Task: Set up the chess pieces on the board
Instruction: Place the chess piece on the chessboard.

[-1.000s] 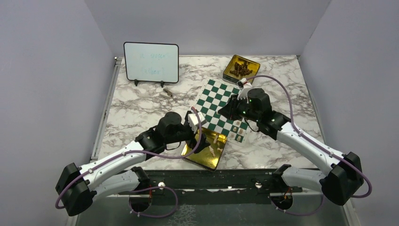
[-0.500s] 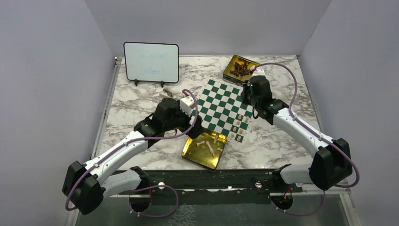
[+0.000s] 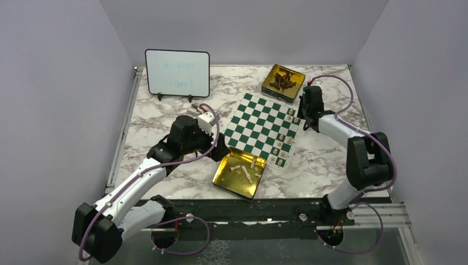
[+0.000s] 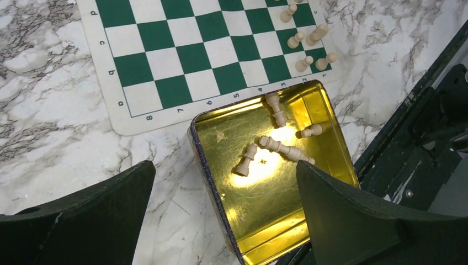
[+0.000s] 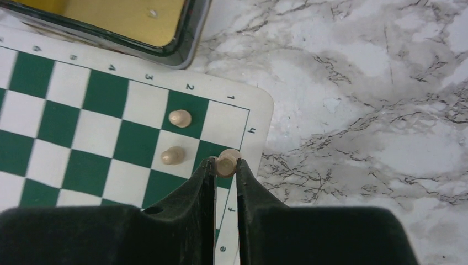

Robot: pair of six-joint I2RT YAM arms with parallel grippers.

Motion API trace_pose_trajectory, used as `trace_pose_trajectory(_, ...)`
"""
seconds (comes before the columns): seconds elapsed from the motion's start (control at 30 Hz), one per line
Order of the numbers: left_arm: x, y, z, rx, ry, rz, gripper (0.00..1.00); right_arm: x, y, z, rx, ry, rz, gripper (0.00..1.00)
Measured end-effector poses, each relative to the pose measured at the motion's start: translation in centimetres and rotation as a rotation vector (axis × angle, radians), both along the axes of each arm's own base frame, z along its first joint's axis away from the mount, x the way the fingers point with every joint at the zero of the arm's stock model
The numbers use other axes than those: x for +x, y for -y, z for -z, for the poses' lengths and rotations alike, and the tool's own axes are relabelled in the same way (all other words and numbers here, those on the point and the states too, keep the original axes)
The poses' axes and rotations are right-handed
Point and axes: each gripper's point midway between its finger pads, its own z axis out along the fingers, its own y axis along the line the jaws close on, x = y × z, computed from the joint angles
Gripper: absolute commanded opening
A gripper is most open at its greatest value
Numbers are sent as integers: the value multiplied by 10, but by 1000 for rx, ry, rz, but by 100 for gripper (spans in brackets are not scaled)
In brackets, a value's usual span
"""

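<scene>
The chess pieces (image 4: 304,63) are only partly set out. A handful of cream ones stand on the board (image 4: 182,61), all along its right edge: a small cluster at the near-right corner and two pawns (image 5: 179,117) toward the far-right corner. One more piece (image 5: 227,160) is pinched by its head between the closed fingers of the right gripper (image 5: 225,167), over an edge square just beside those two pawns. I cannot tell whether its base touches the board.

About five cream pieces lie on their sides in the near gold tin (image 4: 201,149), which sits right at the board's near edge. The left gripper (image 4: 225,165) hangs above that tin with its jaws spread wide and nothing between them.

Beyond the board's far edge, the far gold tin (image 3: 274,94) holds a heap of dark pieces (image 3: 281,81), and none of them is on the board. The left side of the board is bare.

By my judgement the task is in its early part. The held piece is yet to be released, the near tin yet to be emptied, and the whole dark set yet to be started. A whiteboard (image 3: 177,73) stands at the far left of the marble table (image 3: 149,116).
</scene>
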Motion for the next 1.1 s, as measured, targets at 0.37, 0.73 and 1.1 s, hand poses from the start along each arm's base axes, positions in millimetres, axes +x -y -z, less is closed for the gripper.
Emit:
trace_pose_trajectory(0.37,-7,-11,-2,10,47,-16,99,21,18,27,-17,6,38,11)
trace_pose_trajectory(0.73,-7,-12,-4,10,54,-22,99,29,22,38,14,6,29,13)
trace_pose_trajectory(1.1,-7,-12,-3,11,51,-22,99,29,16,53,46,-25,-1,13)
